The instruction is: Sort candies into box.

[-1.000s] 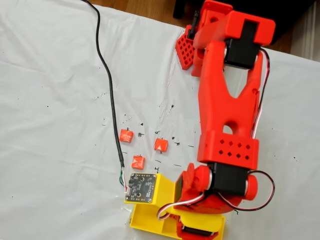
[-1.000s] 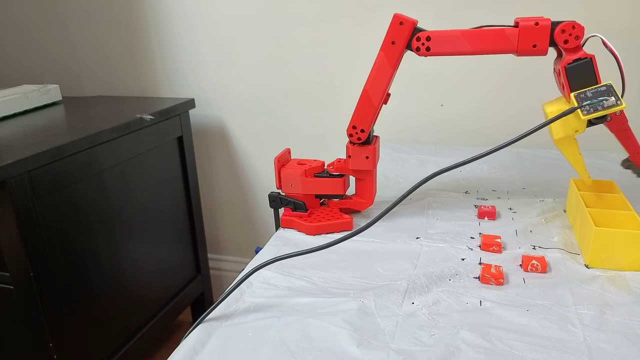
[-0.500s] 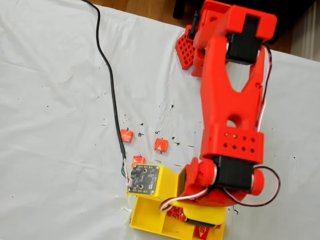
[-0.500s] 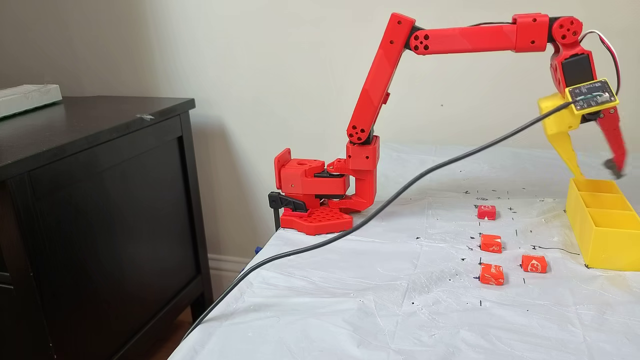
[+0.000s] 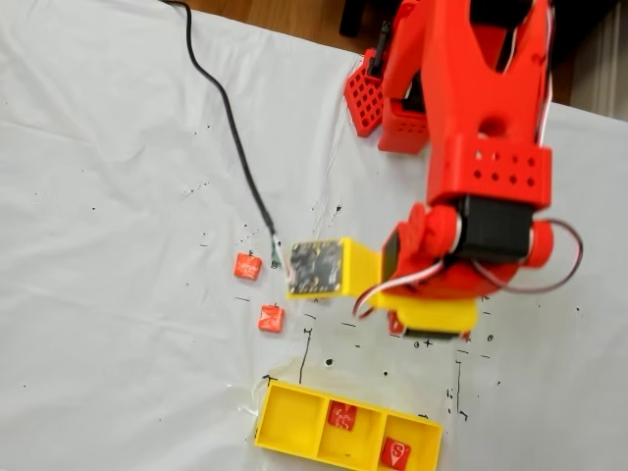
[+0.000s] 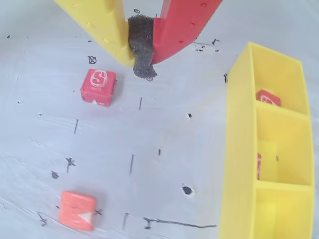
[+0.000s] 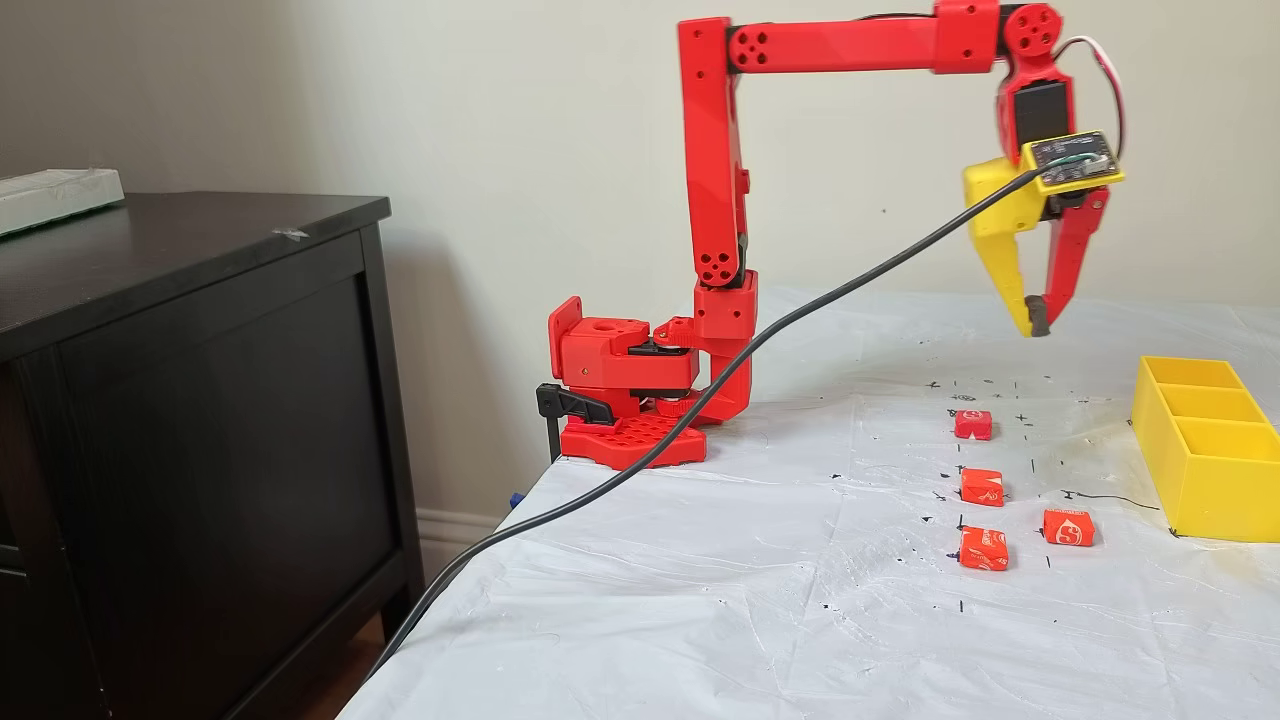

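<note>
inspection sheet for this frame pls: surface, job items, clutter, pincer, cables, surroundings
Surface: white sheet covering the table, wrinkled, dotted with black pen marks.
Job's things: four candies loose on the sheet; yellow box holds two more, one in the middle compartment, one in an end compartment.
Clutter: nothing seen.
Pincer: pincer shut, empty, raised above the sheet, short of the box.
Cables: black cable runs from the wrist board down off the table edge.
Surroundings: dark cabinet beside the table; plain wall behind.
</note>
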{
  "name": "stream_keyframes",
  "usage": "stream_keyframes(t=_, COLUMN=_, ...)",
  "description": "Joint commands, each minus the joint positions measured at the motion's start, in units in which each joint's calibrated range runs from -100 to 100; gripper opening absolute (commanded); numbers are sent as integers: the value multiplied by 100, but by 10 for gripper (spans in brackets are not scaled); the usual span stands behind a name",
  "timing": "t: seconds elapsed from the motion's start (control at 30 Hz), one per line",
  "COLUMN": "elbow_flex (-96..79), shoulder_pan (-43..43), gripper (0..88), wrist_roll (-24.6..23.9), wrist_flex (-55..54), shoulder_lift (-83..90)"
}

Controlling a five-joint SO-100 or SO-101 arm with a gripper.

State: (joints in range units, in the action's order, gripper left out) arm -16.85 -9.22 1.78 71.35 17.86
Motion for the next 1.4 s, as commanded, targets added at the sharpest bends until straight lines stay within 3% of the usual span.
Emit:
stream_keyframes(t=0.0, elbow_flex=-1032, shoulder_pan=-137, gripper=148, wrist_roll=20, wrist_flex=-246, shoulder_lift=1038)
stream_keyframes(t=0.07, elbow_flex=-1278, shoulder_pan=-146, gripper=231, wrist_roll=49, wrist_flex=-352, shoulder_lift=1072)
stream_keyframes(t=0.33, elbow_flex=-1797, shoulder_pan=-273, gripper=319, wrist_roll=98, wrist_flex=-623, shoulder_lift=936)
stream_keyframes(t=1.37, elbow_flex=-2362, shoulder_pan=-645, gripper=283, wrist_roll=-15, wrist_flex=-1785, shoulder_lift=-293)
